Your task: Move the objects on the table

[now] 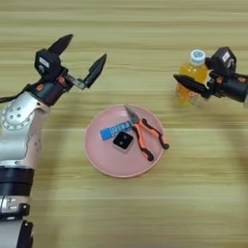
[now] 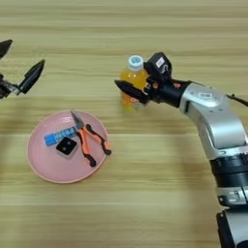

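Nearest you: pink plate [image 1: 99, 160] on the desk [image 1: 145, 213], centre-left. On it lie the long-nosed pliers [image 1: 145, 134], a small black square block [image 1: 123, 141] and a blue strip [image 1: 114, 130]. The pliers' nose points up-left, the orange-and-black handles run down-right, and one handle end reaches the plate rim. The block sits just beside the pliers, touching or nearly touching the strip.

Pliers, as I read them: stiff, dense metal with grippy sleeves on the handles. Lying flat on a shallow plate, they'll likely skate if you nudge them. Take them across both handles near the pivot, fingers coming from above. Watch the block next to them.

Further back, the left end effector [image 1: 77, 63] hovers over bare desk up-left of the plate, fingers spread wide, holding nothing.

Far right: the orange drink bottle [image 2: 131, 82], white cap, is held upright above the desk. The right end effector [image 2: 138, 85] is at its body, one finger [image 2: 128, 89] across the front; it is clamped on, but the far finger is hidden.

Bottle, as I read it: light, smooth clear plastic that gives under squeeze and is top-heavy if gripped low. Hold mid-body below the shoulder with moderate force, and keep it vertical.
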`<state>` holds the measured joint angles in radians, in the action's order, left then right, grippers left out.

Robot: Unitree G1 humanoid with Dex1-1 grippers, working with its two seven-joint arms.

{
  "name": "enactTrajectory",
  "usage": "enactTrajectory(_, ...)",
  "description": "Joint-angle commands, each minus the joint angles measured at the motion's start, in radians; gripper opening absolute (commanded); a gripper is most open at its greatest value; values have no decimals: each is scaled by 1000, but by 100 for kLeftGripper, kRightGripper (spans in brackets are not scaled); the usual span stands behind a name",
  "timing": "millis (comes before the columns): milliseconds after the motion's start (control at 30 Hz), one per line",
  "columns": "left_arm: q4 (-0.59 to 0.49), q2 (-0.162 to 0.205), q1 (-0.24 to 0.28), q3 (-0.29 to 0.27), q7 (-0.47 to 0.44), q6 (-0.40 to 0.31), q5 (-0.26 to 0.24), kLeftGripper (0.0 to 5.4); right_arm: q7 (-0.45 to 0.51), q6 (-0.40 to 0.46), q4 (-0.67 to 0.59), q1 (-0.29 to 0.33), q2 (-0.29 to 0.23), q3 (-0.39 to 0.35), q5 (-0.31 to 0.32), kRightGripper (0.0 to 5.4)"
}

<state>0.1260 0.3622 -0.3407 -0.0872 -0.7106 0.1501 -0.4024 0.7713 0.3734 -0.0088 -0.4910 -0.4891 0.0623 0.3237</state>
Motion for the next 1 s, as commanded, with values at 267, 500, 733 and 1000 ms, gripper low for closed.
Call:
enactTrajectory(267,-114,92,43,81,-281,-110,-62,540,45,120,-123,-133,13,18,55,353)
enactTrajectory(500,-126,94,38,116,-331,-128,-53,540,38,210,-267,-118,29,33,107,353)
enactTrajectory(733,-109,82,28,131,-334,-128,-44,540,22,243,-359,-90,54,77,114,353)
enactTrajectory(1000,-107,85,32,145,-349,-139,-44,540,7,248,-367,-103,99,133,103,353)
